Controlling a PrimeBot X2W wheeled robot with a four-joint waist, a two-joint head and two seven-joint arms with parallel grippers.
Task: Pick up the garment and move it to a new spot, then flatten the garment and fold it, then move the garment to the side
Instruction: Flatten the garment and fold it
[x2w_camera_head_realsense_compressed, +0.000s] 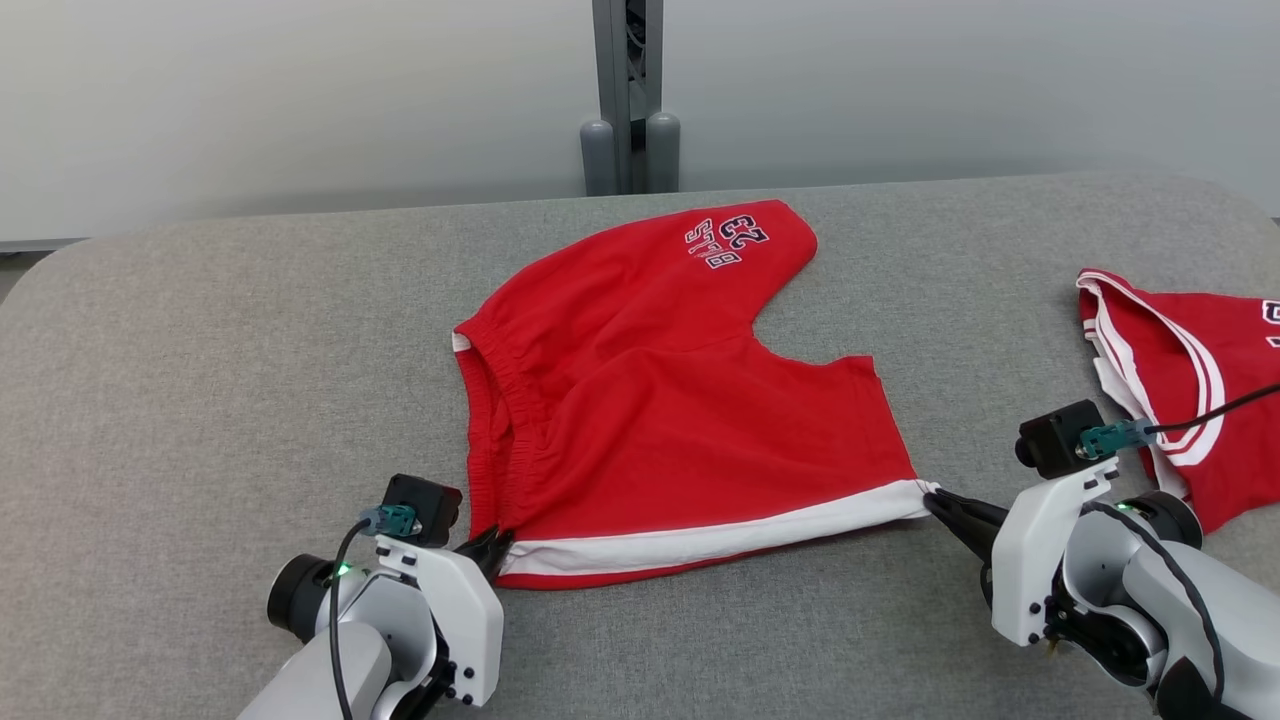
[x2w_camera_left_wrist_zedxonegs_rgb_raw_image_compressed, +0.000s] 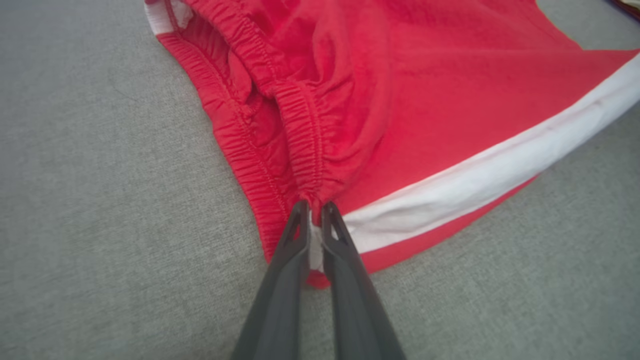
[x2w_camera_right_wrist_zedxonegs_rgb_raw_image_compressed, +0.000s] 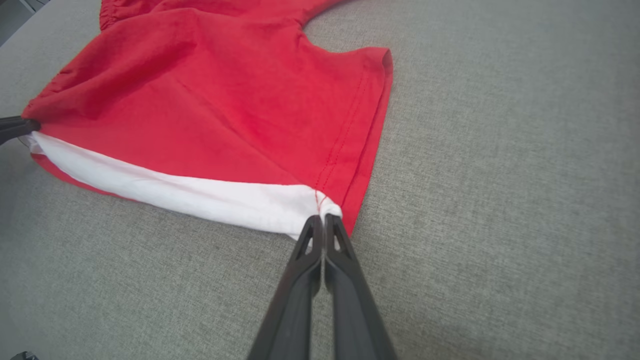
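Left: bare counter (x2w_camera_head_realsense_compressed: 200, 380), open passage.
Near edge: bare strip before the shorts (x2w_camera_head_realsense_compressed: 650, 400).
Right: second red garment (x2w_camera_head_realsense_compressed: 1180, 400) lying near the right pincer (x2w_camera_head_realsense_compressed: 930, 497).
Far edge: grey post (x2w_camera_head_realsense_compressed: 628, 100) stands behind counter.

Left gripper (x2w_camera_left_wrist_zedxonegs_rgb_raw_image_compressed: 314, 207), right gripper (x2w_camera_right_wrist_zedxonegs_rgb_raw_image_compressed: 324, 220): seemingly closed.

A striped red top (x2w_camera_head_realsense_compressed: 1190, 400) lies on the grey table (x2w_camera_head_realsense_compressed: 200, 380), off to the right gripper's (x2w_camera_head_realsense_compressed: 932, 497) right.

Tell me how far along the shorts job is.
Done: shorts lie spread mostly flat on the table. In hand: left gripper pinches the waistband corner, right gripper the leg-hem corner, both shut on cloth. Left: folding, then moving them aside.
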